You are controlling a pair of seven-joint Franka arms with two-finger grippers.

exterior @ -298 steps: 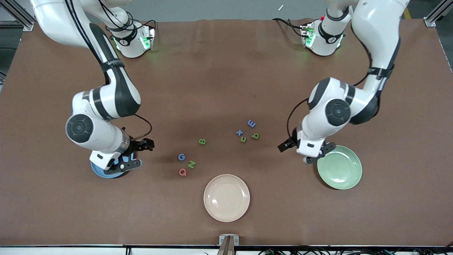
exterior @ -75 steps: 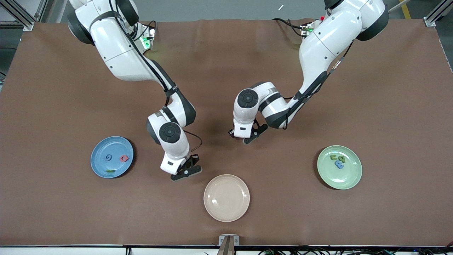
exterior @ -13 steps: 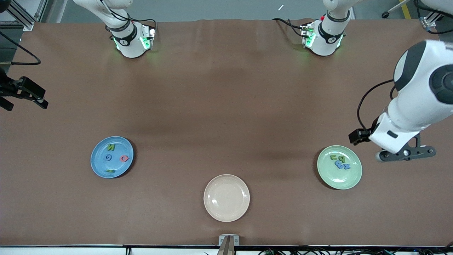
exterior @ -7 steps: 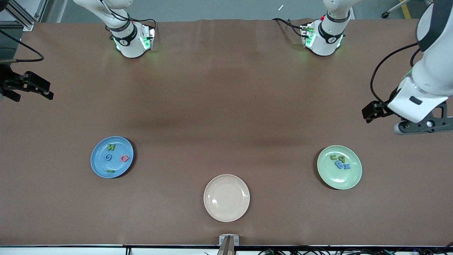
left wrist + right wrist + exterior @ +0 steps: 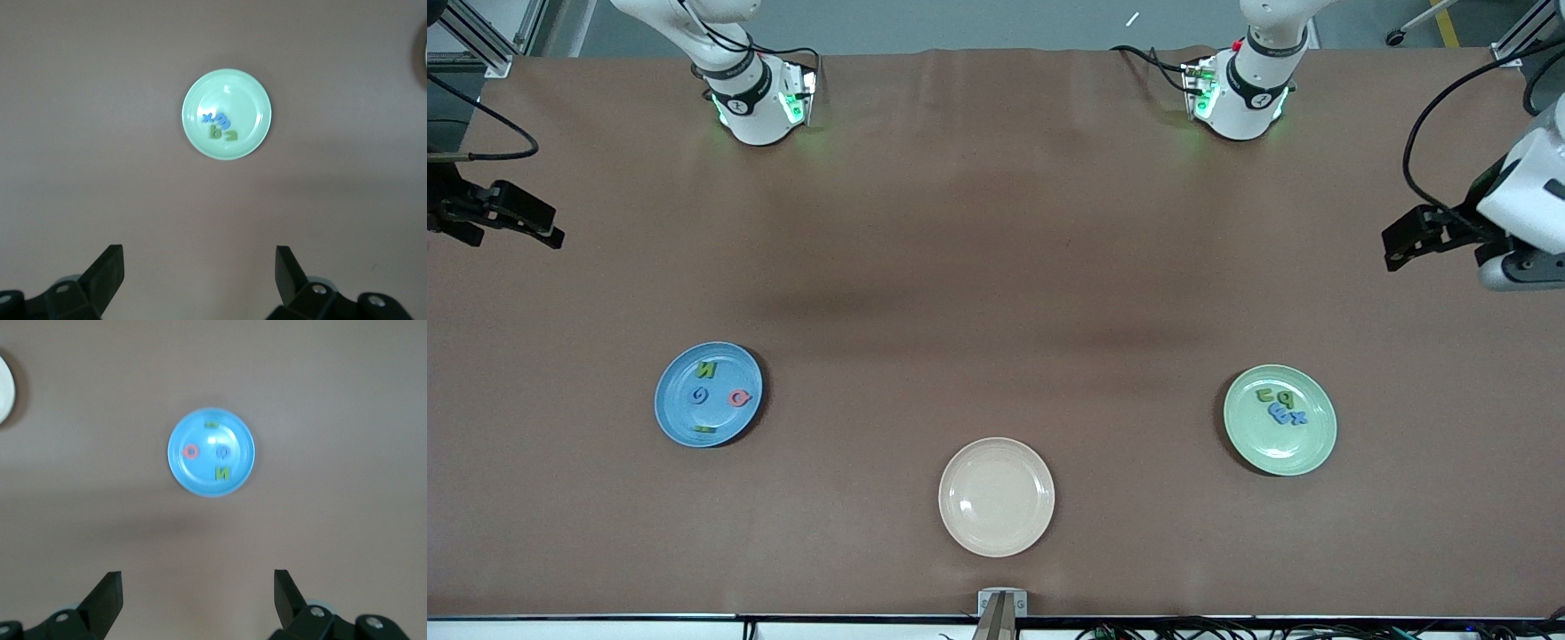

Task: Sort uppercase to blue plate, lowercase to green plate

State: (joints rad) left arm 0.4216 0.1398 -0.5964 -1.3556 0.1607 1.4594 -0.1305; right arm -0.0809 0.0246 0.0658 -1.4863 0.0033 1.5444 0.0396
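**Letters on both plates, arms up at the desk ends**

The right gripper [image 5: 445,218] hangs high over the right arm's end of the brown desk [image 5: 996,267]; in the right wrist view its fingers [image 5: 107,597] are spread wide with nothing between them.

The blue plate [image 5: 671,413] lies toward that same end, with the uppercase letters on it: the green N [image 5: 707,371] at the rim farthest from the front camera, the blue G [image 5: 699,395] near the middle, the pinkish-red Q [image 5: 738,398] beside the G, and the green B [image 5: 703,429], seen as a thin green strip, at the rim nearest the camera.

The cream plate [image 5: 996,533] sits mid-desk, closest to the front camera, bare.

The green plate [image 5: 1280,449] lies toward the left arm's end and carries the lowercase letters in a tight cluster: the small green n/u shape [image 5: 1264,396], the green b/p shape [image 5: 1284,397] beside it, the blue E-like letter [image 5: 1279,412] and the blue x [image 5: 1297,417] touching just nearer the camera.

The left gripper [image 5: 1525,271] hangs high over the left arm's end of the desk, partly cut off by the frame edge; the left wrist view shows its fingers [image 5: 107,277] parted wide and empty.
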